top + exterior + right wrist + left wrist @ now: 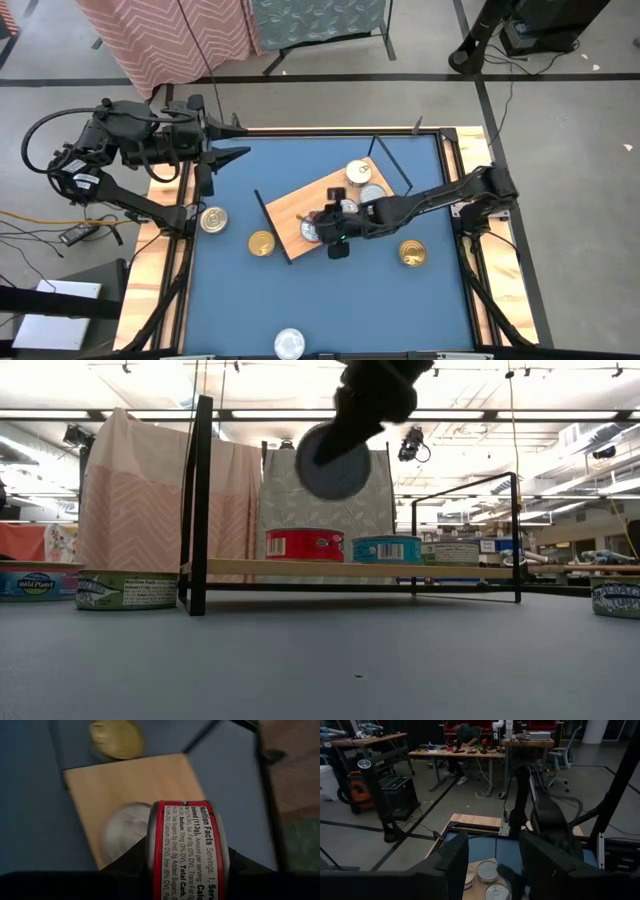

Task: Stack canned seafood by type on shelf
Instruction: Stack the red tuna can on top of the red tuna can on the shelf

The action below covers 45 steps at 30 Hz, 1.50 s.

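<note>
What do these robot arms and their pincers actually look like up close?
Both arms are dark, nearly black, built of jointed tubular segments. The left arm has black cables looped around its base and a small white label on one segment, and ends in a pincer of two pointed fingers. The right arm is slimmer; its pincer is blocky and black.

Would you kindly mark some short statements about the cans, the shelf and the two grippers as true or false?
1. The right gripper holds a red-labelled can above the shelf. True.
2. The left gripper is over the shelf. False: it waits at the table's far left corner, holding nothing.
3. A gold-lidded can sits on the blue table beside the shelf. True.
4. The shelf is bare. False: several cans sit on it.
</note>
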Each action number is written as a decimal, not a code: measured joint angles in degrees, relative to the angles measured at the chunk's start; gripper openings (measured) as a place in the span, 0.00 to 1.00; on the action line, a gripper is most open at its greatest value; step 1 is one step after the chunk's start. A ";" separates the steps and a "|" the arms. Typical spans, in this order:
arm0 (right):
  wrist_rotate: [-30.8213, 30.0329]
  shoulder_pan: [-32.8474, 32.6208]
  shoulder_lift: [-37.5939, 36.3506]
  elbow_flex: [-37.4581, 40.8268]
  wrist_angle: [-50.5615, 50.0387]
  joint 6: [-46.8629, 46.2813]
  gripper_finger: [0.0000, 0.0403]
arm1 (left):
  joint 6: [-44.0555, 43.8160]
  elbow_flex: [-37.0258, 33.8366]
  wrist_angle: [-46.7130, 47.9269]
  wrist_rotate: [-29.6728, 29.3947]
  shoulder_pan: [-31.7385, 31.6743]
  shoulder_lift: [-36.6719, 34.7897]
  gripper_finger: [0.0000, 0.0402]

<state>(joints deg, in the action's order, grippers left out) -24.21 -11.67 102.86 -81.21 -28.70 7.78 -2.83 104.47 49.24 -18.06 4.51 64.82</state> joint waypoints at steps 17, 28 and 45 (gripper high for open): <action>-6.22 -0.48 4.86 -0.26 3.23 6.33 0.34 | -0.83 0.00 0.04 0.16 0.00 0.07 0.45; -7.06 -0.15 4.86 -0.26 3.09 9.01 0.34 | -0.77 0.00 0.03 0.14 0.00 0.11 0.45; -4.01 1.16 4.86 -0.33 7.42 8.87 0.34 | -0.66 -0.01 0.03 0.12 0.00 0.11 0.45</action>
<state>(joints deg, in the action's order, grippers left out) -28.22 -10.51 107.72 -81.54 -21.27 16.66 -3.49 104.46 49.27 -17.93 4.51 64.93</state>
